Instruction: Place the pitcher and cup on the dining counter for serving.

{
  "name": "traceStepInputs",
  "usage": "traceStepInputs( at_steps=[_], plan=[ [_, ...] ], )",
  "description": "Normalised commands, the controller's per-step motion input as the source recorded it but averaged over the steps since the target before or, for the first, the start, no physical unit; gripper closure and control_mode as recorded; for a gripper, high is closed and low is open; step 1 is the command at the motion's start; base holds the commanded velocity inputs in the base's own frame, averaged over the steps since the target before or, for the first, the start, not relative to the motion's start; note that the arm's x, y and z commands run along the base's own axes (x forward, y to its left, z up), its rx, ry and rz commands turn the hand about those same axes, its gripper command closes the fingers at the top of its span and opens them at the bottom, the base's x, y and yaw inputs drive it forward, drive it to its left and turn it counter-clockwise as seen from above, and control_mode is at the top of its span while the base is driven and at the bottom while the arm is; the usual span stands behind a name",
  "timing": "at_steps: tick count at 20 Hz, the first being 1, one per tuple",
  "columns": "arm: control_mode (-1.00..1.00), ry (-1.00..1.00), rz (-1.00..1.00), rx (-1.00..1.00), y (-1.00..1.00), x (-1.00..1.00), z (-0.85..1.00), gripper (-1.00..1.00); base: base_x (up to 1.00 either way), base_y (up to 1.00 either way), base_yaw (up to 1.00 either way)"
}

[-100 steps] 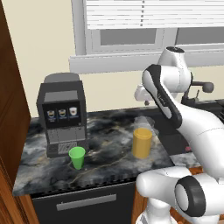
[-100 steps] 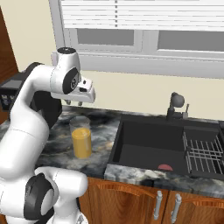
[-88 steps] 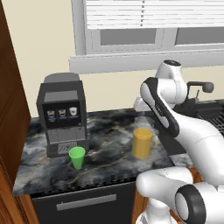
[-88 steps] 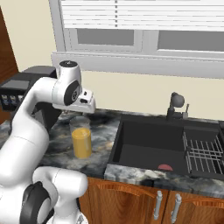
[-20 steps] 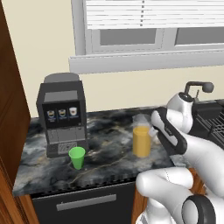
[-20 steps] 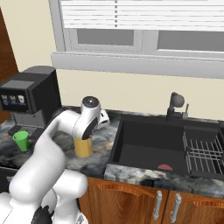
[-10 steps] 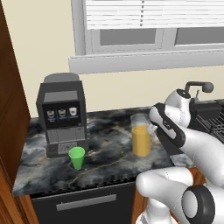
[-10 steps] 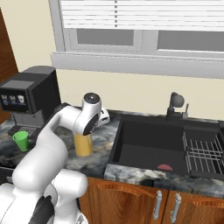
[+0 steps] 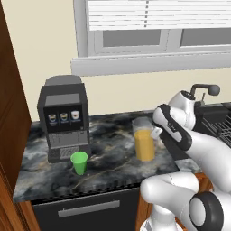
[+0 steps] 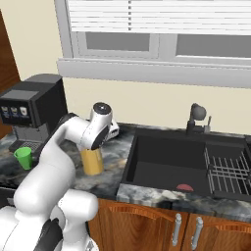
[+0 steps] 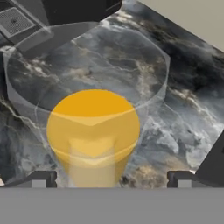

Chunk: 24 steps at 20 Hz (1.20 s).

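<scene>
1. Hand view looks down into the tall yellow-orange pitcher with its clear translucent upper rim point(image 11: 92, 127); the two-finger gripper point(image 11: 111, 178) has its dark fingertips point(image 11: 40, 178) spread to full width on either side of the vessel's wall, gripping nothing. That straddle reads as a line-up for a side grasp, wide enough to pass the body before closing.

2. Left base view shows the pitcher point(image 9: 145, 140) upright on the grey-black marbled stone counter point(image 9: 108, 153), with the white arm's hand just beside its right flank, near the rim. Whether a finger touches the wall I cannot tell.

3. Further left on that counter, the small bright green tapered cup point(image 9: 80, 162) stands upright, well apart from the pitcher and just in front of the black boxy coffee machine point(image 9: 63, 118). It sits untouched, probably left for a second trip.

4. Right base view puts the pitcher point(image 10: 92, 161) behind the arm's wrist, near the dark recessed sink point(image 10: 171, 162), with the cup point(image 10: 23, 158) off to the left.

5. Beyond lie the cream wall and the white-framed window with blinds point(image 9: 149, 27). Both vessels stand on this coffee-machine counter, so neither delivery has begun, I judge.
</scene>
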Motion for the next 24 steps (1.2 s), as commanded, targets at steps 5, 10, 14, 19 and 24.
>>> traceStepInputs(
  at_steps=[5,10,14,19,24],
  plan=[
    [-1.0,-0.01,0.16,0.0,0.17,-0.19,-0.4,-1.0,0.0,0.0,0.0],
    [-1.0,0.0,0.16,0.0,0.13,-0.11,-0.37,1.0,0.0,0.0,0.0],
    [-1.0,0.0,0.11,0.0,0.0,0.0,-0.11,1.0,0.0,0.0,0.0],
    [-1.0,-0.02,0.01,0.0,0.0,0.0,-0.03,1.0,0.0,0.0,0.0],
    [-1.0,-0.03,0.0,0.0,0.1,-0.24,-0.18,1.0,0.0,0.0,0.0]
  ],
)
